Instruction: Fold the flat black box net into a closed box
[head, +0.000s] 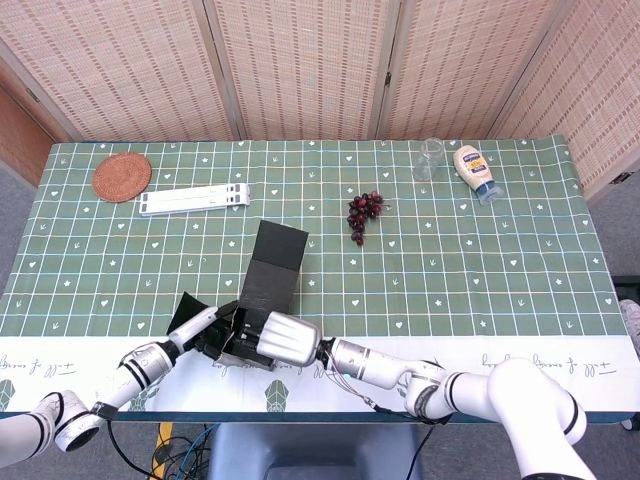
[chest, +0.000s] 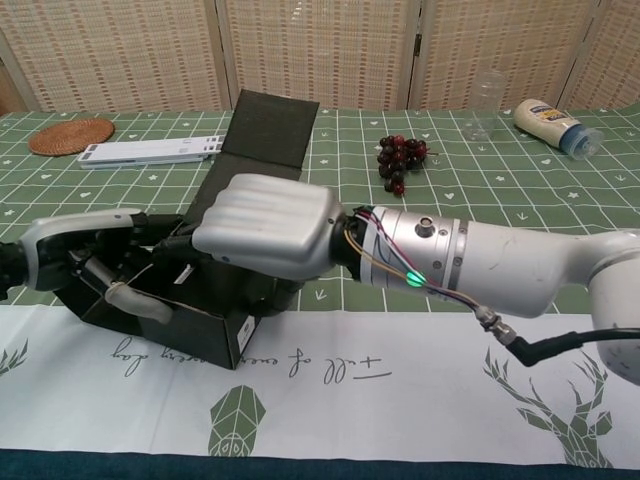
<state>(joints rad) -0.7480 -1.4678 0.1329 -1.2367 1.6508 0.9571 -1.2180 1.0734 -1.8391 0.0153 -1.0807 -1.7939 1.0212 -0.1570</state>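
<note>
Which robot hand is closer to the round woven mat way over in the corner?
The left hand. It sits at the left side of the black box, nearer the round woven mat in the far left corner. The right hand is further right, on the box.

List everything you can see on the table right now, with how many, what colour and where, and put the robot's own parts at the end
Box net: one, black, partly folded, near front edge left of centre, long flap reaching toward the back.
Woven coaster: one, reddish-brown, far left corner.
Flat white folding stand: one, white, right of the coaster.
Grapes: one bunch, dark red, centre.
Glass: one, clear, upright, far right.
Squeeze bottle: one, white with blue cap, lying beside the glass.
Tablecloth: one, green grid with white front border.
Folding screen: one, woven tan panels, behind the table.
Left hand: one, silver and black, at the box's left end.
Right hand: one, silver, fingers curled, on the box.
</note>
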